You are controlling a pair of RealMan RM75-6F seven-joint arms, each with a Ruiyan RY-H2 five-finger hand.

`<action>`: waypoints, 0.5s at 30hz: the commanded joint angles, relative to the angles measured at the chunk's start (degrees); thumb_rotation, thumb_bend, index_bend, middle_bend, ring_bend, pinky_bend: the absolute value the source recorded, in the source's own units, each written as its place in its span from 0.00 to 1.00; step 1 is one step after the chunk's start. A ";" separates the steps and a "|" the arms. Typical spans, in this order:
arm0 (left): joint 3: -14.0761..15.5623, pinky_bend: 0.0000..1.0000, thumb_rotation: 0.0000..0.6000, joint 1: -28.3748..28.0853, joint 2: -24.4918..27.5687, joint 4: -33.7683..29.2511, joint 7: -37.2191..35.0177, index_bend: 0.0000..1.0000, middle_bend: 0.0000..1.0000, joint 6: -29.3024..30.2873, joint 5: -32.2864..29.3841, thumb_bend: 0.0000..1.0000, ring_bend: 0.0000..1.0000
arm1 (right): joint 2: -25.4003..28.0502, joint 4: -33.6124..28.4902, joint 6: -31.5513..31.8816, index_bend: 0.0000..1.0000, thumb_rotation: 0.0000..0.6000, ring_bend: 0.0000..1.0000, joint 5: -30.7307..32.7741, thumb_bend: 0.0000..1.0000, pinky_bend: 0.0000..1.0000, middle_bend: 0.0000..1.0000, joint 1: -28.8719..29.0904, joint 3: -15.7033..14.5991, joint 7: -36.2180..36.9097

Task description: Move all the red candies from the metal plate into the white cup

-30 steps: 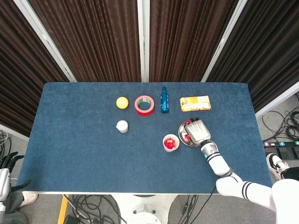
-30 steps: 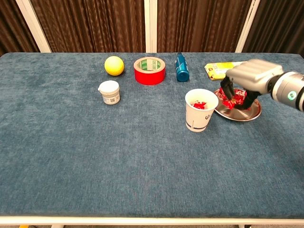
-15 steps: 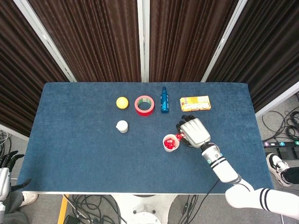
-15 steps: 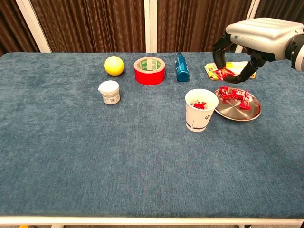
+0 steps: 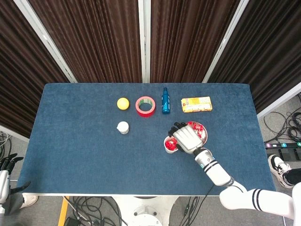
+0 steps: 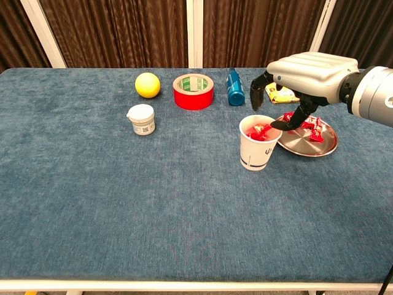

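The white cup stands right of the table's middle, with red candies inside it. Just to its right lies the metal plate, which carries several red candies. My right hand hovers over the cup's rim with its fingers spread downward, and I see nothing pinched between them. From the head view, that right hand covers part of the cup and the plate. My left hand hangs off the table at the lower left, fingers apart and holding nothing.
Along the back stand a yellow ball, a red tape roll, a blue bottle and a yellow packet. A small white jar sits left of the cup.
My right hand lifted a red candy off the plate, carried it left over the cup, and its fingers have spread. The candy is no longer between them.
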 commanded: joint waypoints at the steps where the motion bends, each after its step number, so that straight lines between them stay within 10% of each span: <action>1: 0.07 0.28 1.00 -0.01 -0.12 0.18 -0.22 0.30 0.25 -0.06 0.10 0.09 0.17 | 0.35 -0.50 0.35 0.28 1.00 0.15 0.18 0.14 0.26 0.29 -0.13 0.14 0.09; 15: 0.11 0.28 1.00 -0.17 -0.36 0.48 -0.66 0.30 0.25 -0.07 0.55 0.09 0.17 | 0.92 8.88 -1.55 0.34 1.00 0.17 13.13 0.12 0.27 0.34 -0.53 1.91 -2.25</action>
